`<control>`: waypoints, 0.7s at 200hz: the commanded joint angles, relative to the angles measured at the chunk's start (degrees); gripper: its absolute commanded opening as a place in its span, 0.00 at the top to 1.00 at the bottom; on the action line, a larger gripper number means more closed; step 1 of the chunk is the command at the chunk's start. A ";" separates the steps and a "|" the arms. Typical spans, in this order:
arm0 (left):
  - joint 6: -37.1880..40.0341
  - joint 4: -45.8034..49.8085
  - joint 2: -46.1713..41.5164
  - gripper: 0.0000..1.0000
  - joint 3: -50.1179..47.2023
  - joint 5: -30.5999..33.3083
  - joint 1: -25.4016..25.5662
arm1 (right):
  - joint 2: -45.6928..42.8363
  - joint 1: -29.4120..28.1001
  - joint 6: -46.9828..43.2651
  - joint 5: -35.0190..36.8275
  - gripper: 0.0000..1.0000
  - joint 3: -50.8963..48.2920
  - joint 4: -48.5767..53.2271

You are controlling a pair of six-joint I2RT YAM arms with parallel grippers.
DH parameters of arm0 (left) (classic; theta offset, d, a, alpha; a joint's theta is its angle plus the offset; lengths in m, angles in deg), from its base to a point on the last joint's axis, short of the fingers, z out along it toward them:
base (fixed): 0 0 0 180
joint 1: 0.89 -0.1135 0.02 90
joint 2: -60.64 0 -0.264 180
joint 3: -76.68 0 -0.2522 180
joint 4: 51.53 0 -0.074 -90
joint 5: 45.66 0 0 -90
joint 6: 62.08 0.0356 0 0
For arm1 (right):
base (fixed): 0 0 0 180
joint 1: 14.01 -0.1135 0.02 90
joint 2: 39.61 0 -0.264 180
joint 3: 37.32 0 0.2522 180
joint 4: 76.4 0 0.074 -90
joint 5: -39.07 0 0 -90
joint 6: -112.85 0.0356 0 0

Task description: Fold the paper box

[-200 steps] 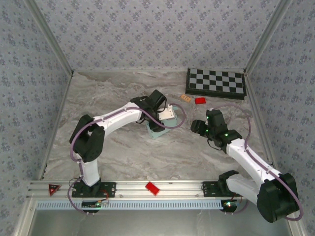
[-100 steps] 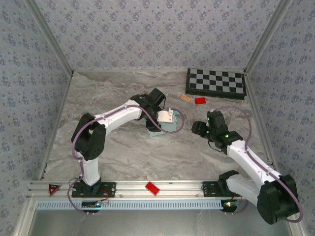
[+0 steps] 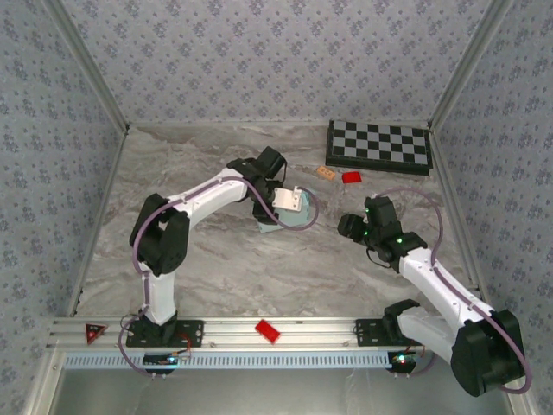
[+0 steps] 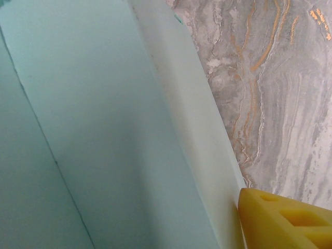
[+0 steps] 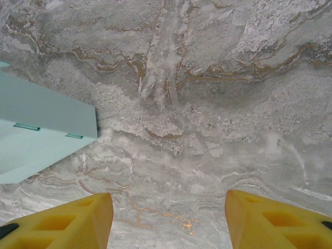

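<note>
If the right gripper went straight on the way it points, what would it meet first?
Probably the bare marble table: tabletop lies ahead between the open fingers of the right gripper. The paper box sits left of that line, seemingly clear of it, though depth is uncertain.

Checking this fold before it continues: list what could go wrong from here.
The left fingers meet the paper box at a thin flap edge; the card could slip off or crease wrongly. The right fingers hang open over bare table beside the box, not bracing it, so it could slide.
</note>
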State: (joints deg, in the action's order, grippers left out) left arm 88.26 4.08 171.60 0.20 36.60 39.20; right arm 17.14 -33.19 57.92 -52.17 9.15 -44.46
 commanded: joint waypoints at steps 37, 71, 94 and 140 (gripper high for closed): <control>2.78 2.79 2.71 0.18 4.36 -1.39 -0.23 | -0.89 0.81 -0.12 0.69 0.39 -0.81 0.91; 1.53 2.45 2.49 0.11 4.92 -0.80 -0.27 | -0.97 0.99 -0.18 0.58 0.39 -1.07 0.60; 0.61 2.91 1.91 0.09 5.76 -0.17 -0.12 | -0.94 1.08 -0.44 0.53 0.39 -1.09 0.45; -0.78 3.41 -0.50 0.09 5.78 -0.01 0.18 | -0.43 1.36 -1.90 -0.13 0.38 -0.06 0.25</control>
State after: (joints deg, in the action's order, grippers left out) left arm 88.30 5.15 173.37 4.51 36.88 39.12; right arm 17.03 -32.36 57.70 -52.19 8.93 -44.42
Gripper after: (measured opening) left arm 0.908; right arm 0.614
